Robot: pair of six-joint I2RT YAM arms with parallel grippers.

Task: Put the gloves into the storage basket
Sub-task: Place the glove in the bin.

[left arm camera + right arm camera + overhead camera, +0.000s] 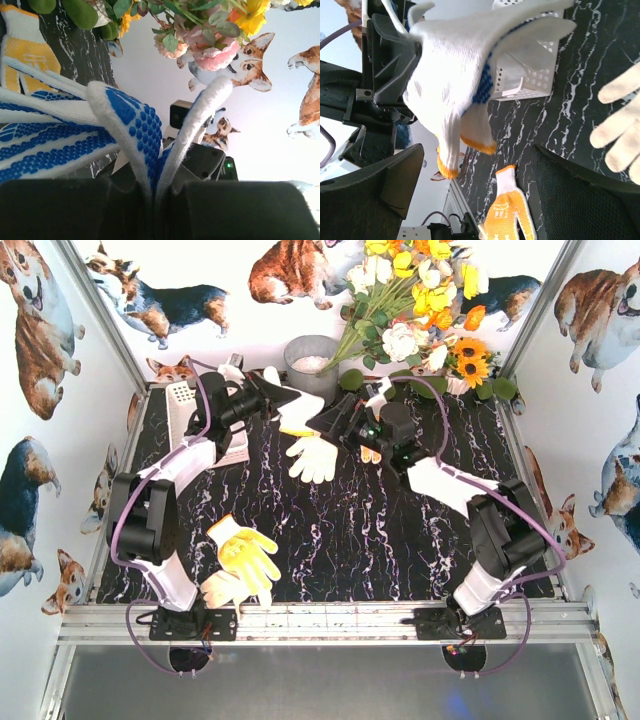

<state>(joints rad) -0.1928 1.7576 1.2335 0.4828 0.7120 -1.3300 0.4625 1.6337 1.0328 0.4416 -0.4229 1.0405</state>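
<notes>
- Several knit gloves [452, 95], white with blue dots, are clamped in the closed left gripper [155, 192], held over the back middle of the table, well right of the storage basket [183, 405];
- the right gripper [477, 165] is spread wide beside them, nothing held;
- a white glove [315, 458] and a yellow glove [247, 552] are seen flat on the table [400, 540].

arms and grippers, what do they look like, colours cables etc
The left arm and right arm have white links, chunky black joint housings and purple cables looped alongside. The left gripper and right gripper have broad matte black fingers.
</notes>
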